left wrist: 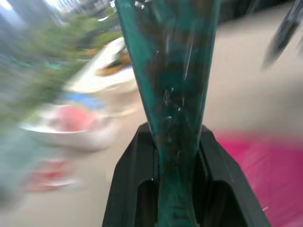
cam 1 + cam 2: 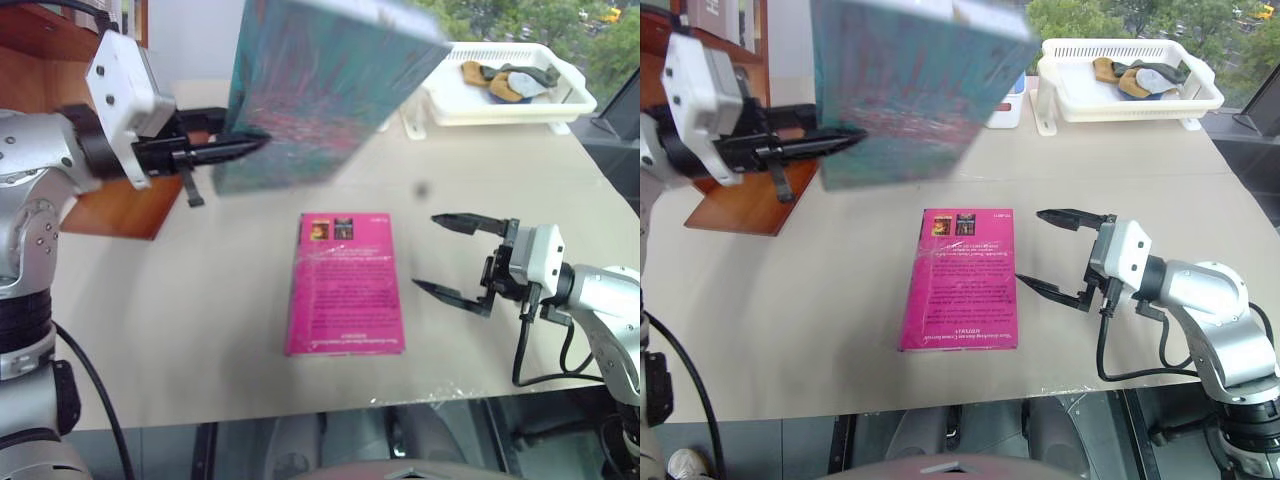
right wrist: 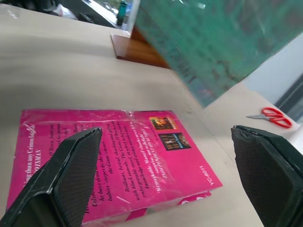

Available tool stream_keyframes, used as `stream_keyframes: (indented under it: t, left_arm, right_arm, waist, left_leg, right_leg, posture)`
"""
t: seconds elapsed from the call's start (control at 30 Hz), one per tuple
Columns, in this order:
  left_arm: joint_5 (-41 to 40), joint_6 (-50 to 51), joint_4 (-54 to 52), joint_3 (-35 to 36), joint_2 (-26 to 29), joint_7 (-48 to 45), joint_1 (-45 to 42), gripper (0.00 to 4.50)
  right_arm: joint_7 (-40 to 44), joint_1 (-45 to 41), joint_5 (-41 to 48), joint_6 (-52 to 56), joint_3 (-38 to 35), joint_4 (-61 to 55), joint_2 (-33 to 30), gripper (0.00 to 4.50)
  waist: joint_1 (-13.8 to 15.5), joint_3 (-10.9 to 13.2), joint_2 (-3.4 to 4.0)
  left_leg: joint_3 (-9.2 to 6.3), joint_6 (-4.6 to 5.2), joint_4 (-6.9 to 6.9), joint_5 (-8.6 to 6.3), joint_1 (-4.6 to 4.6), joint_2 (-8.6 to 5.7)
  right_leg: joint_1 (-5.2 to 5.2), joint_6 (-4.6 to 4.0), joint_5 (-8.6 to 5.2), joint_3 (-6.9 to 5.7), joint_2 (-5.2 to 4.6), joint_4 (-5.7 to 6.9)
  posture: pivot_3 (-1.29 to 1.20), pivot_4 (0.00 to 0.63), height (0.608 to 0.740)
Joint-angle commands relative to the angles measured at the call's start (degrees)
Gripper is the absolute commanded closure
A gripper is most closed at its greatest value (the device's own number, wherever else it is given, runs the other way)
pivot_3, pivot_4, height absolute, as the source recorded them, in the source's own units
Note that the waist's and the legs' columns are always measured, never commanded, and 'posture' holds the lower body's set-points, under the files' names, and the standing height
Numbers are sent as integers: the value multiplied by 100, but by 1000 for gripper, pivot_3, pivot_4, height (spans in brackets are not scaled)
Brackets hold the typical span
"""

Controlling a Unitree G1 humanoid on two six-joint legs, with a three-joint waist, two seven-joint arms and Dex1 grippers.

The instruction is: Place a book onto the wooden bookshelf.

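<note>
The teal-green book [image 2: 320, 85] hangs in the air above the table, held upright by its lower left edge, with my left gripper [image 2: 245, 148] shut on it. In the left wrist view the book [image 1: 173, 80] rises between the two black fingers [image 1: 130, 189]. The wooden bookshelf [image 2: 60, 100] stands at the far left, just behind that gripper. My right gripper [image 2: 440, 255] is open and level over the table, pointing left at the right edge of a magenta-pink book [image 2: 345, 283]; nothing is between its fingers [image 3: 71, 175].
The pink book [image 3: 118, 156] lies flat mid-table. A white tray [image 2: 510, 95] holding several small items stands at the back right. Red scissors [image 3: 273, 117] lie on the table beyond the pink book. The table's front edge [image 2: 330, 410] runs close below the pink book.
</note>
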Motion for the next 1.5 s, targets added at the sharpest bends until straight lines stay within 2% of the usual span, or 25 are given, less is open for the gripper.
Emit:
stream_keyframes:
  t: [0.03, 0.1, 0.17, 0.27, 0.37, 0.5, 0.73, 1.1, 1.17, 1.23, 1.27, 1.3, 1.33, 1.37, 1.5]
  left_arm:
    - [1159, -2521, 1512, 165, 758, -36, -602, 4117]
    - [1284, -3274, 2233, 79, 965, -147, -1059, 4117]
    - [1234, -3709, 2938, -81, 1263, -683, -1566, 4117]
    - [1230, -3617, 3582, -363, 1623, -1541, -1893, 4117]
    - [1497, -3542, 4120, -597, 1912, -1959, -2083, 4117]
    - [2160, -3800, 5014, -856, 2185, -1872, -2573, 4117]
    - [3277, -4389, 6242, -1447, 2013, -1463, -3555, 4117]
    - [4139, -4947, 7144, -1918, 1973, -863, -3990, 4117]
    - [4237, -4959, 7203, -1950, 2031, -714, -3989, 3127]
    - [4222, -5003, 7268, -1894, 2106, -565, -3901, 2531]
    - [4169, -5031, 7299, -1836, 2140, -548, -3830, 1937]
    - [4092, -5068, 7325, -1766, 2165, -535, -3752, 1717]
    - [3940, -5114, 7355, -1657, 2181, -600, -3643, 1137]
    - [3814, -5133, 7374, -1569, 2189, -644, -3554, 753]
    - [3351, -5274, 7373, -1223, 2242, -689, -3067, 753]
  right_arm:
    - [110, -222, 158, -161, 34, 25, 82, 0]
    - [138, -257, 192, -178, 56, 43, 122, 0]
    - [191, -350, 178, -193, 115, 103, 142, 0]
    - [200, -507, 151, -188, 202, 197, 194, 0]
    - [176, -637, 151, -160, 258, 231, 282, 0]
    - [3, -999, 201, -111, 240, 165, 437, 0]
    - [-475, -1667, 620, 298, 179, -36, 731, 0]
    - [-605, -1576, 726, 392, 149, -202, 733, 0]
    - [-590, -1565, 713, 372, 156, -174, 738, 0]
    - [-563, -1538, 696, 344, 172, -149, 741, 0]
    - [-550, -1533, 695, 337, 179, -141, 742, 0]
    - [-533, -1532, 696, 328, 183, -123, 743, 0]
    - [-517, -1537, 692, 315, 189, -101, 747, 0]
    - [-496, -1539, 689, 297, 190, -72, 750, 0]
    - [-389, -1552, 693, 217, 188, 59, 760, 0]
  waist:
    - [3, 4, -1]
    - [47, 6, -4]
    - [90, 9, -10]
    - [102, 10, -9]
    - [74, 12, -4]
    - [9, 18, -14]
    - [19, 20, -17]
    - [-64, 19, -18]
    - [-105, 19, -17]
    - [-141, 19, -18]
    - [-143, 19, -20]
    - [-143, 20, -20]
    - [-141, 20, -21]
    - [-139, 19, -21]
    - [-132, 19, -22]
  left_leg:
    - [4, 1, 0, 0, -2, 1]
    - [8, 1, 1, -2, -7, 1]
    - [7, 2, 5, -2, -18, -1]
    - [7, 2, 9, -2, -28, 0]
    - [7, 2, 9, -1, -25, 6]
    - [5, 1, 13, 0, -27, 11]
    - [5, 2, 28, -1, -31, 10]
    - [15, 2, 61, -1, -31, 14]
    - [15, 2, 69, -1, -31, 16]
    - [15, 2, 71, -1, -31, 16]
    - [14, 3, 72, -1, -31, 16]
    - [14, 3, 72, -1, -31, 16]
    - [13, 2, 73, -1, -33, 16]
    - [13, 2, 73, -1, -34, 16]
    - [10, 2, 77, -1, -36, 16]
  right_leg:
    - [-1, 1, 0, 3, 0, -2]
    - [-1, 2, 0, 1, -5, -9]
    - [-4, 3, 0, -6, -9, -12]
    - [-18, 4, 0, -7, -8, -8]
    - [-26, 5, -1, -6, 0, 11]
    - [-33, 5, -1, -5, 7, 23]
    - [-35, 6, -2, -6, 1, 34]
    - [-52, 6, -3, 6, 4, 89]
    - [-51, 6, -2, 7, 4, 96]
    - [-51, 7, -2, 7, 4, 98]
    - [-51, 7, -2, 7, 3, 98]
    - [-51, 7, -2, 6, 3, 98]
    - [-52, 7, -2, 5, 2, 97]
    - [-51, 7, -2, 5, 2, 97]
    - [-50, 7, -2, 0, 0, 98]
  posture:
    - [0, 150, 740]
    - [0, 150, 740]
    - [0, 150, 740]
    - [0, 150, 740]
    - [0, 150, 740]
    - [0, 150, 740]
    - [0, 150, 740]
    - [0, 150, 740]
    - [0, 150, 740]
    - [0, 150, 740]
    - [0, 150, 740]
    - [0, 150, 740]
    - [0, 150, 740]
    - [0, 150, 740]
    - [0, 150, 740]
